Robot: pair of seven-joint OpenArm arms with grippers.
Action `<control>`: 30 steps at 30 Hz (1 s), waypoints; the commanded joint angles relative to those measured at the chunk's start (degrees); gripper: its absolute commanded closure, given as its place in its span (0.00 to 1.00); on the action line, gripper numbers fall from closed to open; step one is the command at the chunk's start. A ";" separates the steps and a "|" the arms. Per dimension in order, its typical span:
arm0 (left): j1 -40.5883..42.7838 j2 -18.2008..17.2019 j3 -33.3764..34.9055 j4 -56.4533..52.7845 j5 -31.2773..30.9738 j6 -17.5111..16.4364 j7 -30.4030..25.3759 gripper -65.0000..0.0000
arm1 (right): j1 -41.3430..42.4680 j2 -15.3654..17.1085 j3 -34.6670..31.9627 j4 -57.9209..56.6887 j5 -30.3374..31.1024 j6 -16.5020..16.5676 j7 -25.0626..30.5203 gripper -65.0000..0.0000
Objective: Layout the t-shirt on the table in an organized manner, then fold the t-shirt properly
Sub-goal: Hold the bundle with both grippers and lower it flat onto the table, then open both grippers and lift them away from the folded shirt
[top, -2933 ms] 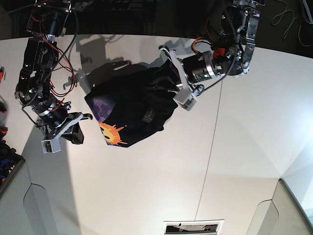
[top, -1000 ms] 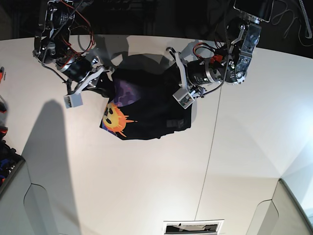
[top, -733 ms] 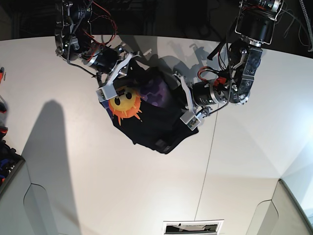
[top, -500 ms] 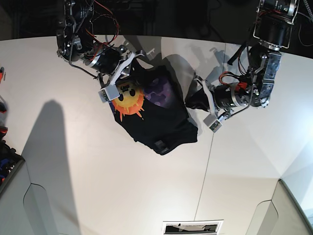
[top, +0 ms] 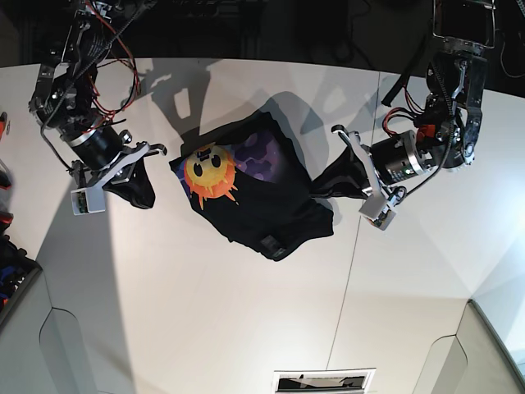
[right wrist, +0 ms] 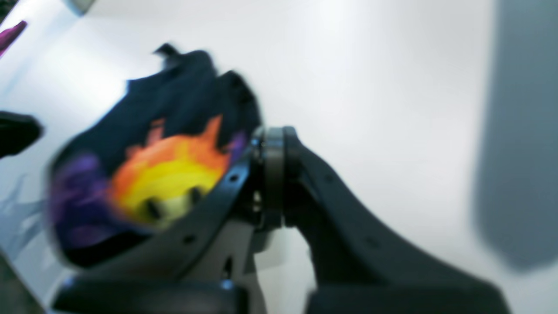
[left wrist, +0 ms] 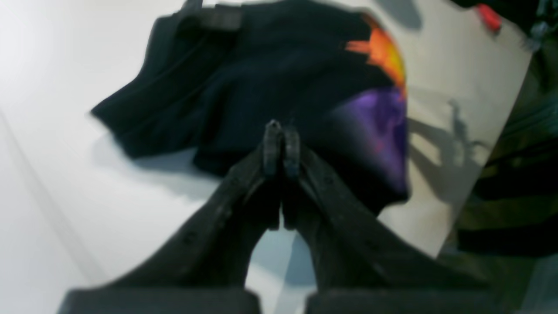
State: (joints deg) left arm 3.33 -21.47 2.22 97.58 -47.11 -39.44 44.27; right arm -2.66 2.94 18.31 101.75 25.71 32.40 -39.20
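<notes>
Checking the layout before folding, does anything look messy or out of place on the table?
Yes. The t-shirt lies crumpled in a skewed heap on the table, sun print up, not spread flat. Both pincers are shut and off it.

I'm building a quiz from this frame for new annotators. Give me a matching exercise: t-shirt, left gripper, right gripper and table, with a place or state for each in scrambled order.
Things:
1. t-shirt
2. left gripper
3. right gripper
4. table

Descriptions:
A. white, with thin dark seams
B. shut, off the shirt's sun-face side
C. crumpled, print facing up
D. shut, off the shirt's side farthest from the sun-face

Pairs: 1-C, 2-D, 3-B, 4-A
</notes>
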 commanded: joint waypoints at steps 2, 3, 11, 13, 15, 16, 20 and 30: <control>-0.57 2.40 -0.31 0.26 0.09 -0.56 -1.09 1.00 | 3.21 1.66 -0.28 -2.93 0.13 0.35 1.55 1.00; -0.57 3.69 -0.31 -0.42 0.85 -0.56 -1.09 1.00 | 4.48 2.14 -0.46 -5.29 -0.09 0.35 1.57 1.00; -0.31 8.52 -0.39 -7.69 8.70 -0.56 -2.05 1.00 | 8.48 2.75 -4.44 -17.68 2.01 0.42 1.68 1.00; -0.31 8.41 -0.57 -8.83 8.83 -0.56 -2.34 1.00 | 8.33 2.73 -6.88 -18.29 2.21 0.39 1.68 1.00; -0.26 8.41 -0.63 -9.29 8.85 -0.56 -2.32 1.00 | 7.91 2.73 -9.57 -18.29 3.21 0.42 1.70 1.00; -0.26 8.37 -0.63 -9.31 8.94 -0.56 -2.25 1.00 | 7.61 2.67 -10.99 -18.29 4.11 0.39 1.66 1.00; -0.37 8.07 -0.70 -9.31 11.19 -0.56 -2.84 1.00 | 5.11 1.62 -15.61 -18.10 5.25 0.39 1.53 1.00; -1.01 6.93 -0.70 -4.61 9.09 -0.56 -1.36 1.00 | -2.49 -2.01 -16.44 -13.49 4.87 0.42 1.44 1.00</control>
State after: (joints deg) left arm 3.44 -14.22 1.65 91.61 -36.18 -39.46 44.58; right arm -5.69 0.93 1.83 87.31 29.85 32.21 -38.22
